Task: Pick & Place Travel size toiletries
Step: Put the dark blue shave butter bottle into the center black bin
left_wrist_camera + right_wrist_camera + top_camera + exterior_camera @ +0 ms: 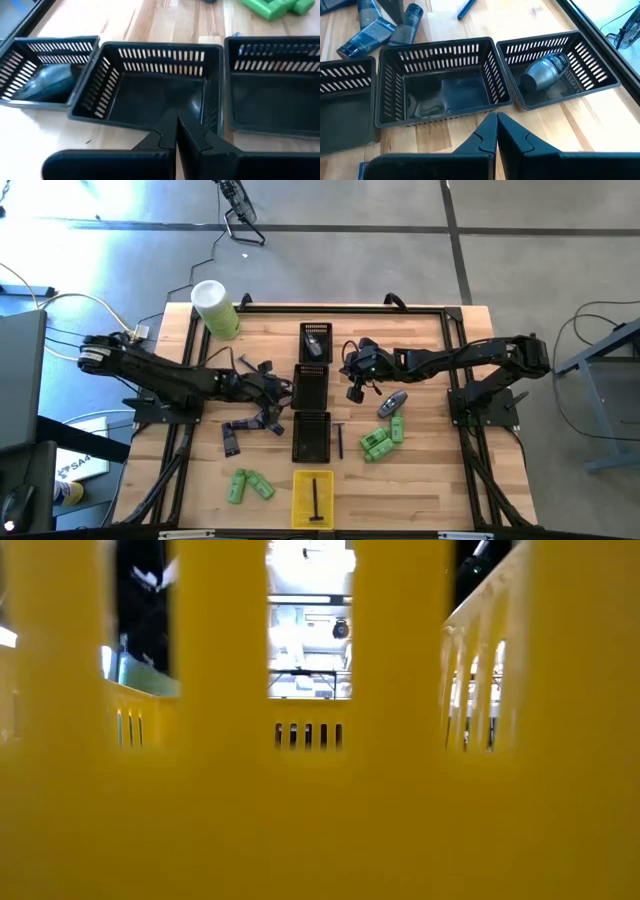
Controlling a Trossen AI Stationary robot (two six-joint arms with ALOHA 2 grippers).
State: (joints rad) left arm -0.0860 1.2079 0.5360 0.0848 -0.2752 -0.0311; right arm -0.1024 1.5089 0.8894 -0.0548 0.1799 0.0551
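Low view almost wholly blocked by the blurred wall of the yellow tray (320, 800); only slivers of room visible through its slots. Green bottles (274, 7) cut off by the left wrist picture's edge. Purple-grey tubes (375, 25) cropped in the right wrist view. Dark stick in yellow tray (316, 498) too small to identify.

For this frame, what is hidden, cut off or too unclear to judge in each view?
- Low view: the yellow tray fills the picture; table, toiletries and most of both arms are hidden behind its wall.
- High view: the item in the far black tray is too small to name.
- Left wrist view: green bottles are cut off by the edge.
- Right wrist view: blue-grey tubes are cut off by the edge.
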